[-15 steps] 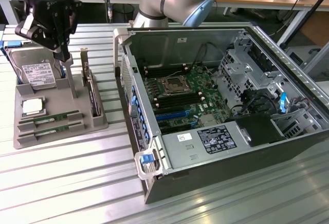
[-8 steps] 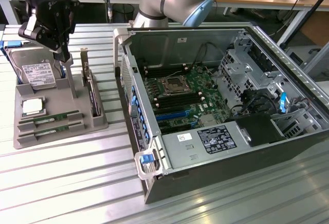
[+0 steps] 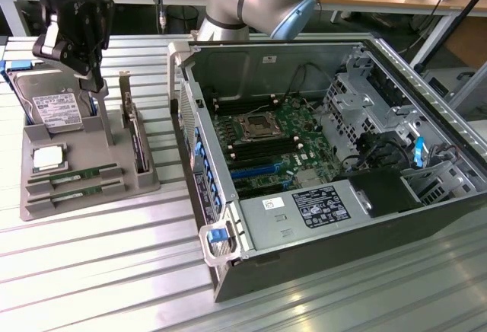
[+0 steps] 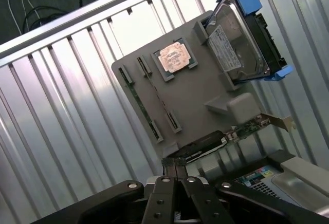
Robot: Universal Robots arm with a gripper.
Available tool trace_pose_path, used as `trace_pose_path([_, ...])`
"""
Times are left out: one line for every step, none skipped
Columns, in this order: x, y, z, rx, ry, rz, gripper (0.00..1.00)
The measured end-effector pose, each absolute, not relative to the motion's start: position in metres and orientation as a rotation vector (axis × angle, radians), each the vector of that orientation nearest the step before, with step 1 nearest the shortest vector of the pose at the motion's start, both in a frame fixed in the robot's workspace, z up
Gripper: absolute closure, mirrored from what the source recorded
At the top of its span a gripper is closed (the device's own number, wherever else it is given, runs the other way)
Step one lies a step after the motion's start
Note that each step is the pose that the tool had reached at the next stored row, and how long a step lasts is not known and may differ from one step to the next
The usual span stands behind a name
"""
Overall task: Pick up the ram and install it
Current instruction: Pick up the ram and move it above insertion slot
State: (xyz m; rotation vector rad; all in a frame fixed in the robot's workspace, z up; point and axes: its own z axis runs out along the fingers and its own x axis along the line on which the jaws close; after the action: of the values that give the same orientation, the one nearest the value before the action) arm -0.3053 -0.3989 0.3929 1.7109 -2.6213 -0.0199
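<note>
- Ram [image 3: 82, 173] stands on edge in a slot of the gray tray [image 3: 99, 148], at the tray's end away from the hard drive [image 3: 55, 107]. A second stick [image 3: 85, 193] lies parallel just beside it.
- Gripper [image 3: 94, 82] hangs above the tray's hard-drive end, jaws clenched on nothing.
- Ram lies below the jaws, toward the tray's opposite end, its long axis across the tray.

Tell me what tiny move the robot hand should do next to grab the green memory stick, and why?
Probably open its fingers first. The gripper hangs above the grey tray, shut with nothing in it, while the two ram sticks lie untouched in the tray's slots. Shut fingers could not fit around a stick.
</note>
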Motion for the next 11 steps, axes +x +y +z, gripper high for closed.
trace_pose_path([-0.3053, -0.3989, 0.3929, 1.730, -2.608, -0.019, 0.89])
trace_pose_path([-0.3053, -0.3989, 0.3928, 1.745, -2.597, -0.018, 0.89])
trace_pose_path([-0.3053, -0.3990, 0.3929, 1.756, -2.589, -0.017, 0.89])
trace_pose_path([-0.3053, -0.3990, 0.3929, 1.764, -2.584, -0.016, 0.89])
trace_pose_path([-0.3053, -0.3989, 0.3928, 1.773, -2.578, -0.016, 0.89])
trace_pose_path([-0.3053, -0.3990, 0.3929, 1.781, -2.572, -0.015, 0.89])
trace_pose_path([-0.3053, -0.3990, 0.3929, 1.792, -2.563, -0.014, 0.89])
trace_pose_path([-0.3053, -0.3989, 0.3929, 1.804, -2.554, -0.013, 0.89])
trace_pose_path([-0.3053, -0.3990, 0.3929, 1.826, -2.538, -0.012, 0.89])
trace_pose_path([-0.3053, -0.3990, 0.3929, 1.842, -2.526, -0.011, 0.89])
trace_pose_path([-0.3053, -0.3989, 0.3929, 1.855, -2.516, -0.010, 0.89])
